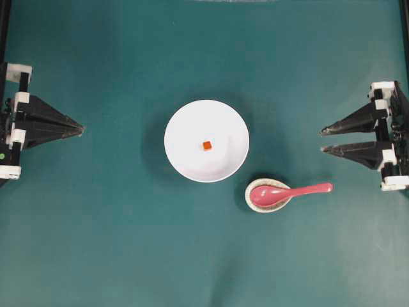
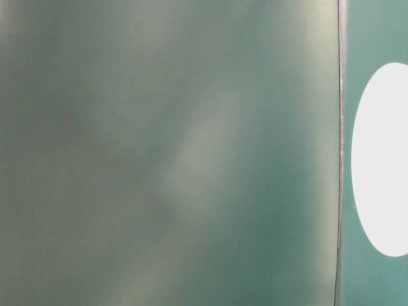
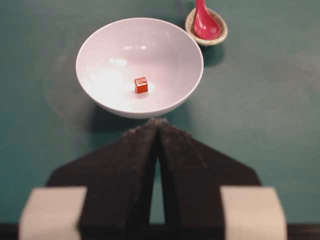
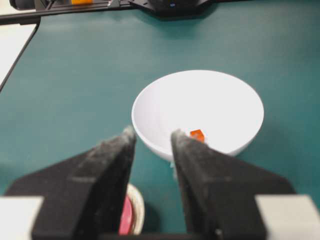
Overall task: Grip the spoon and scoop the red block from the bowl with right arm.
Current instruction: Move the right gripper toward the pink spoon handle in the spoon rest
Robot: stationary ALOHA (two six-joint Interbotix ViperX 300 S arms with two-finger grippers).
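Overhead: bowl (image 1: 206,141) mid-table, red block (image 1: 207,146) at its centre. Spoon (image 1: 289,192) just right-below bowl, scoop resting in small dish (image 1: 269,195), handle toward right gripper (image 1: 323,141), jaws spread, empty.

Table-level: blur, bowl edge only.

Left wrist: left gripper (image 3: 157,122) clenched, short of bowl.

Right wrist: fingers (image 4: 117,150) apart.

Judgement: approach step; next, descend onto spoon handle, clamp.

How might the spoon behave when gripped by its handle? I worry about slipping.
The spoon looks glossy, so it may slip between the fingers. Its scoop rests in a small dish with the handle overhanging, so a push could tip it. It looks rigid.
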